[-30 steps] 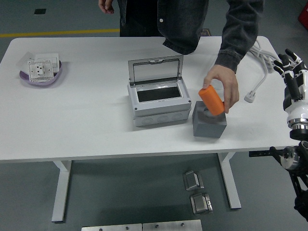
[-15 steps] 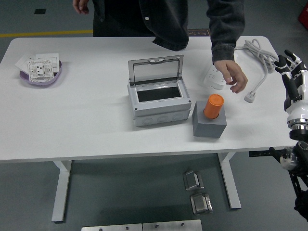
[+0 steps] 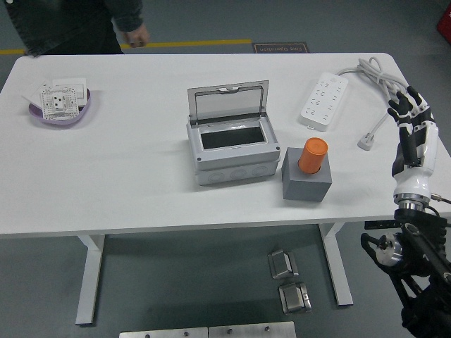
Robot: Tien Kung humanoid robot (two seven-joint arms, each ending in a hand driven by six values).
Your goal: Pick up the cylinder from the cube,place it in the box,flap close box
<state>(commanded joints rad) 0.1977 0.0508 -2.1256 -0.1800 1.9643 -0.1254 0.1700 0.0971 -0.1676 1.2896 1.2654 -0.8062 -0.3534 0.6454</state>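
Table edges: white table [image 3: 127,183] with near edge across the lower part of the view, far edge along the top, right end by the right hand.
Open room: bare top left of the box, between it and the purple dish; also bare in front of box and cube up to the near edge.
Right hand [image 3: 409,113]: raised over the table's right end, fingers spread apart, holding nothing, well apart from the cylinder.
Left hand: out of view.
Orange cylinder [image 3: 312,155]: upright, seated in the top of the grey cube, upper part sticking out.
Grey cube [image 3: 307,184]: just right of the box, near the front edge.
Grey box [image 3: 231,151]: centre of table, clear flap lid [image 3: 229,103] standing open at the back, interior dark.
Power strip [image 3: 323,100]: white, far right part of the top, cable [image 3: 373,74] looping to a plug [image 3: 366,143] near the right hand.
Purple dish [image 3: 62,110]: far left, holding white socket plates [image 3: 60,96].
Floor: grey, yellow line past the far edge, two metal parts [image 3: 289,280] under the table.
Person [image 3: 77,24]: at top left behind the table, hand [image 3: 139,36] off the table.
Change: person gone from the cube side to the far left; power strip now uncovered; right hand lower and further left; cylinder, earlier in the person's hand, now seated in the cube; cube unmoved.
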